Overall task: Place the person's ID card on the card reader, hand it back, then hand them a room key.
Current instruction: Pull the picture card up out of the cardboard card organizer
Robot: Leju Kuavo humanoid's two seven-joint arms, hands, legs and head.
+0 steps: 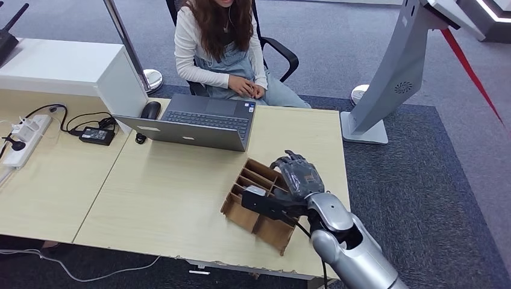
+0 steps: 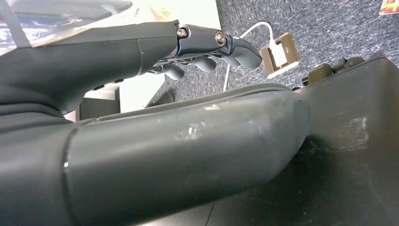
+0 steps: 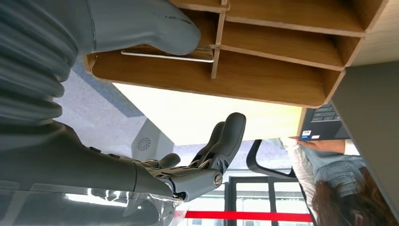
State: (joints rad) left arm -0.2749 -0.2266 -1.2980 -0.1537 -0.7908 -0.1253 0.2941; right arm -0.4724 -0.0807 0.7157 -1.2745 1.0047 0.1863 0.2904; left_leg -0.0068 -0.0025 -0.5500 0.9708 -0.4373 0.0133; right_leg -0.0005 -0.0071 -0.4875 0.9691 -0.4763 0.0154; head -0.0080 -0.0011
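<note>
- Scanning the head view from its left edge, we log a white power strip [image 1: 25,139] at the far left of the light wooden table [image 1: 163,198], with black cables and a black power adapter [image 1: 96,135] just beside it.
- Above these, in the upper left, we note a white cabinet [image 1: 66,66] and a black mouse [image 1: 150,110] near its corner.
- At upper centre we record an open grey laptop [image 1: 202,123] on the table, and behind it a seated person [image 1: 223,48] in a white top and denim, hands resting in the lap.
- Lower centre right: a brown cardboard organizer [image 1: 256,205] with several compartments, lying near the table's right edge.
- Over the organizer we find the right hand [image 1: 289,183], dark fingers spread above the compartments. In the right wrist view its thumb [image 3: 141,28] presses on a thin white card [image 3: 169,55] lying in one compartment of the organizer [image 3: 263,70]; the fingers [image 3: 226,136] stand apart outside the box. We cannot tell whether the card is truly held.
- Upper right: a grey kiosk stand [image 1: 391,78] on dark carpet, with a red strip beyond it.
- In the left wrist view, the left hand [image 2: 197,52] hangs with fingers extended, holding nothing, above carpet and a floor socket [image 2: 280,52].
</note>
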